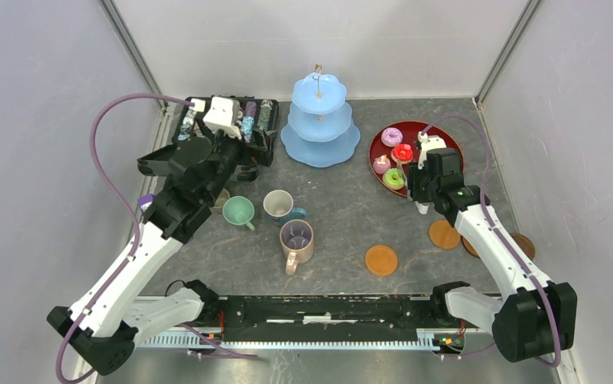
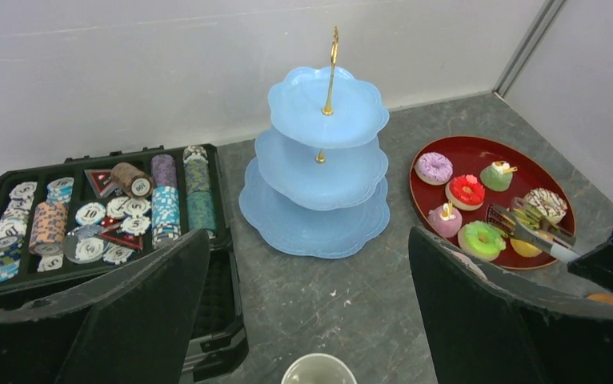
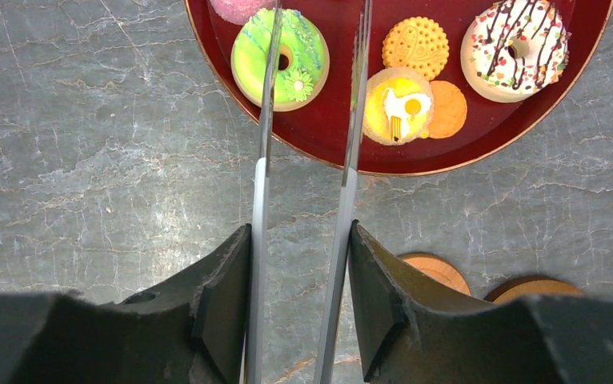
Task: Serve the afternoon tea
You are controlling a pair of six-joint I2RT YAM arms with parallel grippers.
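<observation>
The pale-blue three-tier stand (image 1: 320, 120) stands bare at the back centre and also shows in the left wrist view (image 2: 319, 168). A red tray (image 1: 377, 144) to its right holds several pastries, among them a green doughnut (image 3: 280, 58). My right gripper (image 3: 299, 240) holds metal tongs (image 3: 259, 200), whose open tips reach over the tray beside the green doughnut. My left gripper (image 2: 307, 240) is open and empty, raised beside the black case. The mint mug (image 1: 238, 211), white-and-blue mug (image 1: 279, 205) and pink-purple mug (image 1: 296, 239) stand mid-table. The olive mug (image 1: 222, 198) is partly hidden by the left arm.
The black case (image 2: 87, 216) of chips lies open at the back left. Four brown coasters (image 1: 381, 260), (image 1: 444, 234), (image 1: 519, 244) lie at the front right, two partly under the right arm. Grey walls close in the table on three sides.
</observation>
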